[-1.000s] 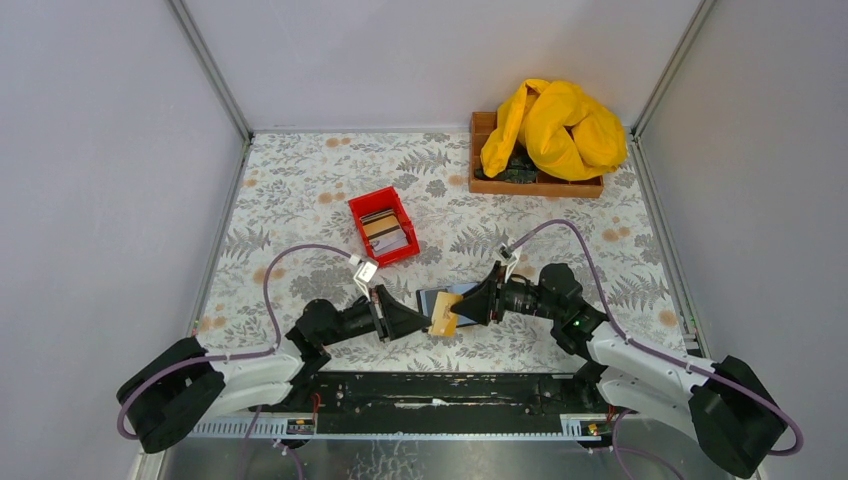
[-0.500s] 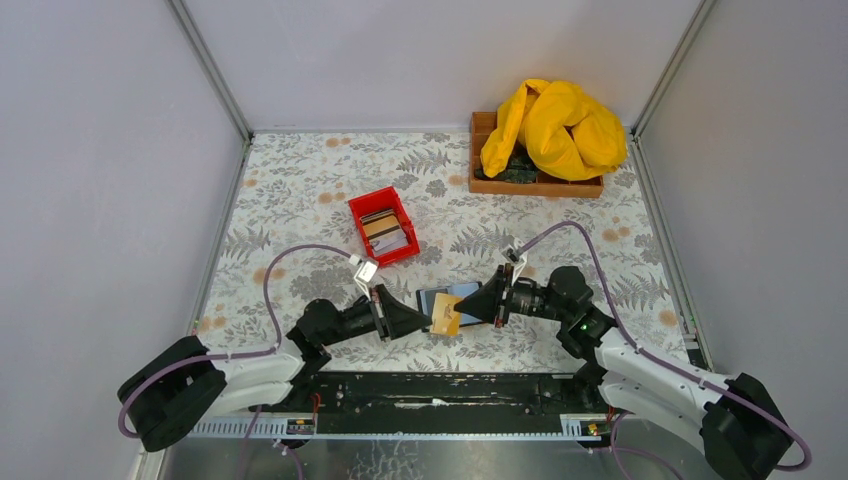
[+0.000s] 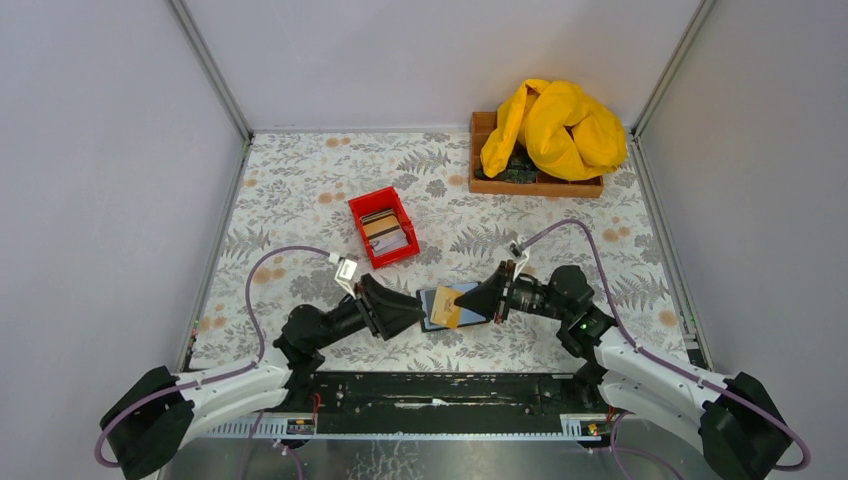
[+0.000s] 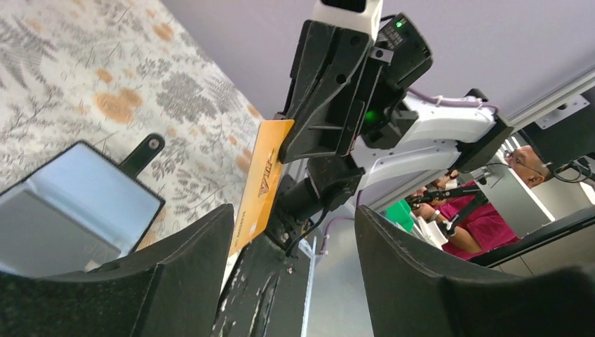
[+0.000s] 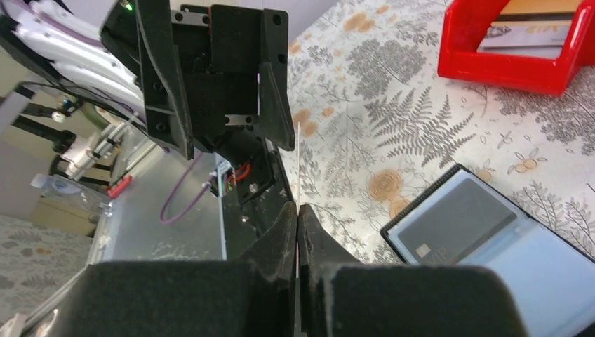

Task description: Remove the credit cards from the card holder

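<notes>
The thin, rectangular, plastic gold card (image 4: 263,184) is out of its slot and stands on edge in the air. Its long axis runs from the right gripper (image 5: 298,210) down toward the near edge of the tabletop (image 3: 300,190). The right jaws are pressed together on the card's upper end. From the right wrist the card shows edge-on, as a fine pale line pointing straight out of the jaws. Dark slanted lettering along its face looks like "VIP"; it is too small to be sure.

Just below and beside the card lies the flat black folding card holder (image 5: 484,242), open on the flower-patterned tabletop with its grey-blue inner faces up. From above, its long axis lies roughly left to right. A grey card sits in one inner pocket, with a small chip and faint lettering that cannot be read. A black strap tab sticks out from one far edge.

The left gripper (image 3: 416,310) is at the holder's left end with its jaws spread. The gold card's lower end hangs close to one of them; whether they touch cannot be told.

Farther back to the left stands a small red plastic bin (image 3: 361,230) with cards (image 3: 385,230) stacked inside. At the far right corner a brown wooden tray (image 3: 540,187) carries a crumpled yellow cloth (image 3: 555,125).
</notes>
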`<action>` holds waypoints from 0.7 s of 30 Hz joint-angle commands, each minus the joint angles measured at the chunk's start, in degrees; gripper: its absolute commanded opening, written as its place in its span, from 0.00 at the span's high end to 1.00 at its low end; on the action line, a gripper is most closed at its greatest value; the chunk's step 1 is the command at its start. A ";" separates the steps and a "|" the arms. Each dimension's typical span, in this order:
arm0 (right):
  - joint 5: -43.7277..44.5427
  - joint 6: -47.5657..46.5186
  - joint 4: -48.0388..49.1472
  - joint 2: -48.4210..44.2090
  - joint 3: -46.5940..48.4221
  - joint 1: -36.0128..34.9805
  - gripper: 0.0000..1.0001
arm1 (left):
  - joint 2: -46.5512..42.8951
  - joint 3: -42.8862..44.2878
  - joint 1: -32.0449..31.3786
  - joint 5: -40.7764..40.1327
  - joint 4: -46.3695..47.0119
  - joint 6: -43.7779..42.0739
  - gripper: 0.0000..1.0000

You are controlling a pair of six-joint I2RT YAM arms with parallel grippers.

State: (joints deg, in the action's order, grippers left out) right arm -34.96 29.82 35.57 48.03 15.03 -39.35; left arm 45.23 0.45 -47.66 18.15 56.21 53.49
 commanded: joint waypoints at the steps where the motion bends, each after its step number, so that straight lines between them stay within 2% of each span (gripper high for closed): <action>1: 0.54 7.34 12.41 -0.86 1.28 0.42 1.00 | -1.35 -6.25 -0.90 -2.87 10.33 -0.85 0.28; 4: 0.48 12.05 18.72 -0.63 0.74 0.43 1.00 | -0.39 -6.43 -1.88 -4.65 11.29 -1.55 0.28; 8: 0.42 15.16 24.64 2.69 1.10 0.42 1.00 | 3.82 -6.34 -3.96 -6.48 15.76 -1.99 0.34; 14: -0.29 16.63 27.74 5.35 2.50 0.42 1.00 | 11.51 -6.14 -6.25 -7.30 23.91 -1.45 0.43; 19: 0.29 15.46 25.30 3.91 2.37 0.48 1.00 | 13.49 -5.78 -6.81 -7.67 26.41 -0.40 0.71; 21: 0.68 14.55 23.34 2.79 2.48 0.43 1.00 | 12.87 -5.68 -6.84 -7.87 25.92 -0.37 0.85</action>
State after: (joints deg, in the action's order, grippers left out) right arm -34.98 45.34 57.58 53.15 15.03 -39.31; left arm 58.57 0.40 -54.02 11.57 75.59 53.56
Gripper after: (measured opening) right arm 0.014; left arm 0.257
